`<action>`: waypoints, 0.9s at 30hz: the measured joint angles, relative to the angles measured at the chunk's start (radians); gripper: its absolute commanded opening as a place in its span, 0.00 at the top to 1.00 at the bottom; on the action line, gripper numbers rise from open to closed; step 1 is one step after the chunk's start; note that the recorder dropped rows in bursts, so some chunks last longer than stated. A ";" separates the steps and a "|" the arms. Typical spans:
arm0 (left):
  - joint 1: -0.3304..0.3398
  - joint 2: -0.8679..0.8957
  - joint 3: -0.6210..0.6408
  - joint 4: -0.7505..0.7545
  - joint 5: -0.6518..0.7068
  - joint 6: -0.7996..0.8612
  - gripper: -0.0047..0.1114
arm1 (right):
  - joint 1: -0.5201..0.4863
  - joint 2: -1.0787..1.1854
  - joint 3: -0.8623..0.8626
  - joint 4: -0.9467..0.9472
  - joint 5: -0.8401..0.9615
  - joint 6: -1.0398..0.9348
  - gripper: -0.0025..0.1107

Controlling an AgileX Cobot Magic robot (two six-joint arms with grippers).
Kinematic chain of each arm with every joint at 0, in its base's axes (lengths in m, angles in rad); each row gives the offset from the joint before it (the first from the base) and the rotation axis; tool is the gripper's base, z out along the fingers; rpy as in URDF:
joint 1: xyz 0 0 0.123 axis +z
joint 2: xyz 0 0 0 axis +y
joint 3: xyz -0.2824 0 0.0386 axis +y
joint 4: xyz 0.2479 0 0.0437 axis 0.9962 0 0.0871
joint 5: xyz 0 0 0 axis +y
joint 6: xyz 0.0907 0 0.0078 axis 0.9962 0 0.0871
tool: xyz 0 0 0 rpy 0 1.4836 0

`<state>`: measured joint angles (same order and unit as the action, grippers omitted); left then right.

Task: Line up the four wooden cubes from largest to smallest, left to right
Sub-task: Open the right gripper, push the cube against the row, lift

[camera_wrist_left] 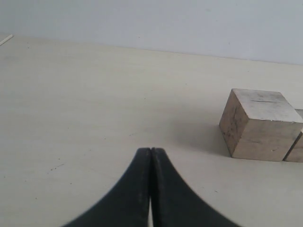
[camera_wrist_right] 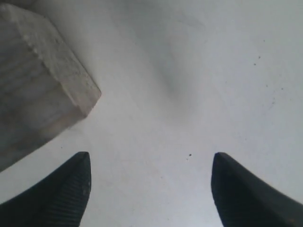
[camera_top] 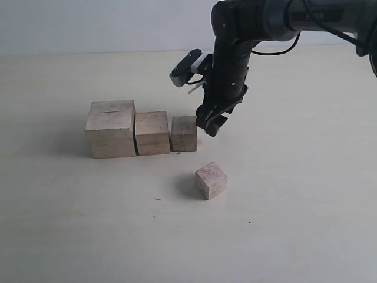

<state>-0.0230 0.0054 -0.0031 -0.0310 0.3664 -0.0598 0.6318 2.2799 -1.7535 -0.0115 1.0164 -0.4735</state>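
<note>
Three wooden cubes stand in a row on the table: the largest cube (camera_top: 111, 128) with a thin slit on top, a middle cube (camera_top: 152, 132) touching it, and a smaller cube (camera_top: 184, 133) to their right. The smallest cube (camera_top: 211, 180) sits alone, turned askew, in front of the row. My right gripper (camera_top: 212, 125) hangs open just right of the smaller cube, holding nothing; that cube's corner (camera_wrist_right: 42, 90) shows beside its fingers. My left gripper (camera_wrist_left: 151, 150) is shut and empty, with the largest cube (camera_wrist_left: 258, 124) off to one side.
The pale table top (camera_top: 294, 177) stretches wide around the cubes. The right arm's black links (camera_top: 230, 53) reach down from the upper right. A light wall (camera_top: 88, 23) runs behind the table's far edge.
</note>
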 measured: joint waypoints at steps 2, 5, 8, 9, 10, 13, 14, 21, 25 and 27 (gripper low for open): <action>0.000 0.000 0.000 0.000 0.000 0.000 0.96 | 0.000 0.005 0.000 0.005 -0.009 0.000 0.38; 0.000 0.000 0.000 0.000 0.000 0.000 0.96 | 0.000 0.007 0.000 0.018 -0.026 0.000 0.38; 0.000 0.000 0.000 0.000 0.000 0.000 0.96 | 0.000 0.007 0.000 0.040 -0.037 0.000 0.38; 0.000 0.000 0.000 0.000 0.000 0.000 0.96 | 0.000 0.007 0.000 0.052 -0.037 0.000 0.38; 0.000 0.000 0.000 0.000 0.000 0.000 0.96 | 0.000 0.007 0.000 0.063 -0.037 0.000 0.38; 0.000 0.000 0.000 0.000 0.000 0.000 0.96 | 0.000 0.007 0.000 0.102 -0.038 0.000 0.38; 0.000 0.000 0.000 0.000 0.000 0.000 0.96 | 0.000 0.007 0.000 0.113 -0.038 0.000 0.38; 0.000 0.000 0.000 0.000 0.000 0.000 0.96 | 0.000 0.007 0.000 0.132 -0.034 0.000 0.38; 0.000 0.000 0.000 0.000 0.000 0.000 0.96 | 0.000 0.007 0.000 0.136 -0.026 0.000 0.38; 0.000 0.000 0.000 0.000 0.000 0.000 0.96 | 0.000 0.007 0.000 0.134 -0.024 0.000 0.38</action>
<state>-0.0230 0.0054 -0.0031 -0.0310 0.3664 -0.0598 0.6318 2.2869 -1.7535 0.1225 0.9926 -0.4735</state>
